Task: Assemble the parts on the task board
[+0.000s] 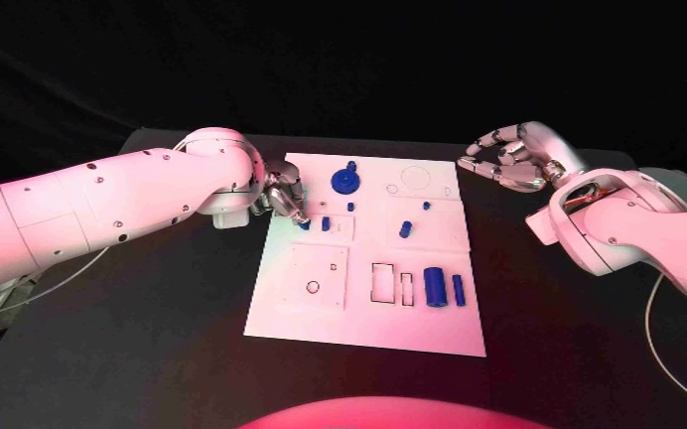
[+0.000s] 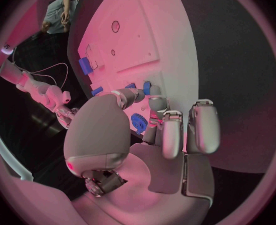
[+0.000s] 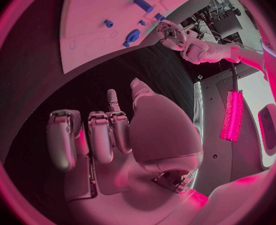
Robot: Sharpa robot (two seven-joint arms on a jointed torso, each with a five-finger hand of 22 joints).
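Plainly the left hand (image 1: 282,197), fingers curled and closed, is nearer: a small upright blue peg (image 1: 325,222) is held in its fingertips over the task board (image 1: 301,305), while the right hand (image 1: 509,158) hovers curled and empty, well off the board.

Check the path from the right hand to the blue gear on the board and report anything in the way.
Nothing visible blocks it. The right hand hovers off the task board's far right corner, and bare board lies between it and the blue gear. The left hand sits on the gear's other side.
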